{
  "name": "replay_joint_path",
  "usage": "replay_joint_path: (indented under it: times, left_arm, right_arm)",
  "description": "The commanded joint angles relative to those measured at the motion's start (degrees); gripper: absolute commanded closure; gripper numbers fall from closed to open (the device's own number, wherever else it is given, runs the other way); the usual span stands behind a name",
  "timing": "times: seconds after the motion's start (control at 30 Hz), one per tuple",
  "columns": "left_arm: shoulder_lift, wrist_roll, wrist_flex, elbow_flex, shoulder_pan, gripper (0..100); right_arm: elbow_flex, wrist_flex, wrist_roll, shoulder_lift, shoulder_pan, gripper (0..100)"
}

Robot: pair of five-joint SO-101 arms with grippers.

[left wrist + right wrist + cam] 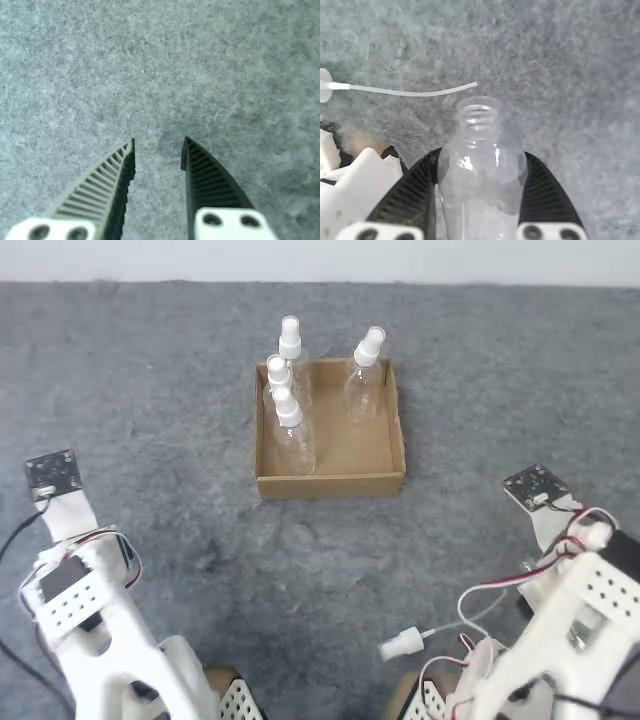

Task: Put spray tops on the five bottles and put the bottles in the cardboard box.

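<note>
Gripping the uncapped bottle [479,120], the right gripper [481,152] should hold it steady while the open, empty left gripper [157,142] fetches the spray top [403,644] lying bottom-centre in the high view.

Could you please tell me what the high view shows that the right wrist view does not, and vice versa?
High view adds: the cardboard box holding four capped bottles. Right wrist view adds: an uncapped bottle clamped in the right gripper, jaws on either side. Both share: the loose spray top with its thin tube, lying on the grey mat.
</note>
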Motion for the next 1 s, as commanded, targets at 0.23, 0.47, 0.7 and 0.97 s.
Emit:
replay_joint_path:
  times: [0.23, 0.47, 0.7, 0.97]
  left_arm:
    - [-2.1, 0.3, 0.2, -1.0, 6.4, 86]
    - [-2.1, 0.2, 11.0, -8.5, 20.7, 87]
    - [-2.1, 0.3, 21.6, -18.6, 40.0, 87]
    - [-2.1, 1.5, 26.0, -22.5, 61.8, 74]
  right_arm:
    - [-3.2, -2.9, -10.8, -10.9, -0.4, 92.8]
    - [-1.8, -9.3, -15.8, -11.6, 5.6, 92.8]
    - [2.8, -18.9, -15.7, -11.1, 12.6, 92.8]
    - [4.0, -27.2, -15.6, -10.9, 18.2, 92.8]
